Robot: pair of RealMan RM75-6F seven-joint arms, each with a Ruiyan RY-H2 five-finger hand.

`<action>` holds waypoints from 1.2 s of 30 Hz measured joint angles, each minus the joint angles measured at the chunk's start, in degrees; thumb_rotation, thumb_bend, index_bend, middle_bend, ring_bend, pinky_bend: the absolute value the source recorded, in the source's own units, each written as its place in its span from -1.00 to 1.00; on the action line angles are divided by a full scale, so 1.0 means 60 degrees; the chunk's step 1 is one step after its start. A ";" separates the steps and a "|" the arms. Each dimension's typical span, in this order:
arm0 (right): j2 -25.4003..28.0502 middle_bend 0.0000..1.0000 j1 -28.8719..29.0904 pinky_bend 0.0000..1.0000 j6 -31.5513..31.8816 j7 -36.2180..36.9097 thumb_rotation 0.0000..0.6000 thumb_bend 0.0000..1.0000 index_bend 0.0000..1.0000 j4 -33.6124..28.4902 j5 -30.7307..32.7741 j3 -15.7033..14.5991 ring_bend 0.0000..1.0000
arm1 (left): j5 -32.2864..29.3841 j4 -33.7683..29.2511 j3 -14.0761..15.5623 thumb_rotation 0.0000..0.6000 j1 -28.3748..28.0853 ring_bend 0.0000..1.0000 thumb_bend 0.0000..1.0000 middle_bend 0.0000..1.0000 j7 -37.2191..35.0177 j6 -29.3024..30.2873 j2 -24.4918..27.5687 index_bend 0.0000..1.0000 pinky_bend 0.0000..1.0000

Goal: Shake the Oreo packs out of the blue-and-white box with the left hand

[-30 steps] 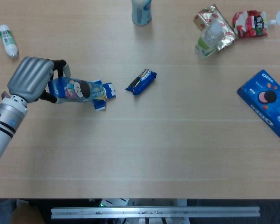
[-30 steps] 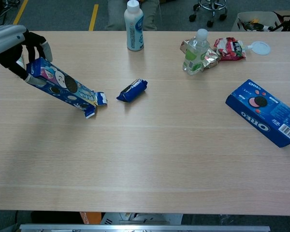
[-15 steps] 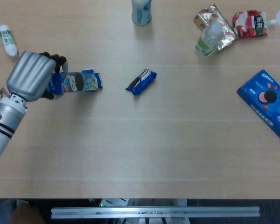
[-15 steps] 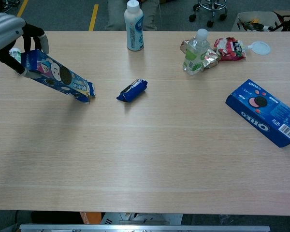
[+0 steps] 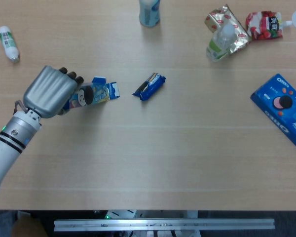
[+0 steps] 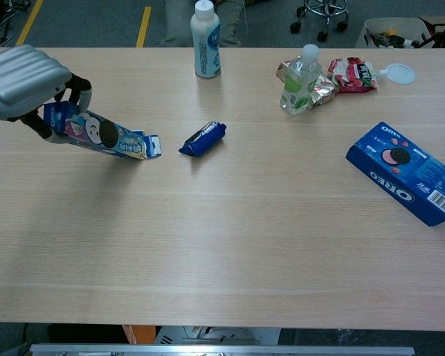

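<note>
We see the silver left hand [image 5: 50, 91] [image 6: 22, 81] grasping the blue-and-white cardboard Oreo box [image 5: 92, 94] [image 6: 99, 133] by its rear end, tilted, open flaps pointing down toward the light wooden table [image 5: 153, 158] [image 6: 230, 245]. One dark blue Oreo pack [image 5: 149, 86] [image 6: 203, 139] lies on the table near the box mouth, apart from it. A larger flat blue Oreo box [image 5: 282, 109] [image 6: 406, 173] sits well apart at the table's right. We cannot see the right hand.

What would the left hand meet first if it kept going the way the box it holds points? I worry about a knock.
Probably the small Oreo pack, lying just past the open end of the blue-and-white box held by the left hand; depth is uncertain.
</note>
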 measured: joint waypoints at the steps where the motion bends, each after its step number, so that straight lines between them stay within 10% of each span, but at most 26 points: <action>1: 0.0000 -0.11 0.0000 -0.09 0.0001 0.0005 1.00 -0.33 -0.18 0.0001 -0.0002 0.0000 -0.08 | 0.0005 0.0023 -0.0080 1.00 0.0032 0.00 -0.78 0.15 -0.0098 0.0141 0.0009 0.01 0.51; 19: 0.0003 -0.11 0.0030 -0.09 -0.0019 -0.0120 1.00 -0.33 -0.19 -0.0085 -0.0047 -0.0009 -0.08 | 0.0034 -0.0013 -0.0856 1.00 0.0359 -0.01 -0.77 0.14 -0.3037 0.0658 0.0724 -0.01 0.51; 36: 0.0011 -0.11 0.0082 -0.09 -0.0102 -0.0281 1.00 -0.33 -0.18 -0.0201 -0.0063 -0.0018 -0.08 | -0.0073 0.0472 -0.1309 1.00 0.0588 -0.01 -0.77 0.13 -0.3424 0.1201 0.0787 -0.01 0.50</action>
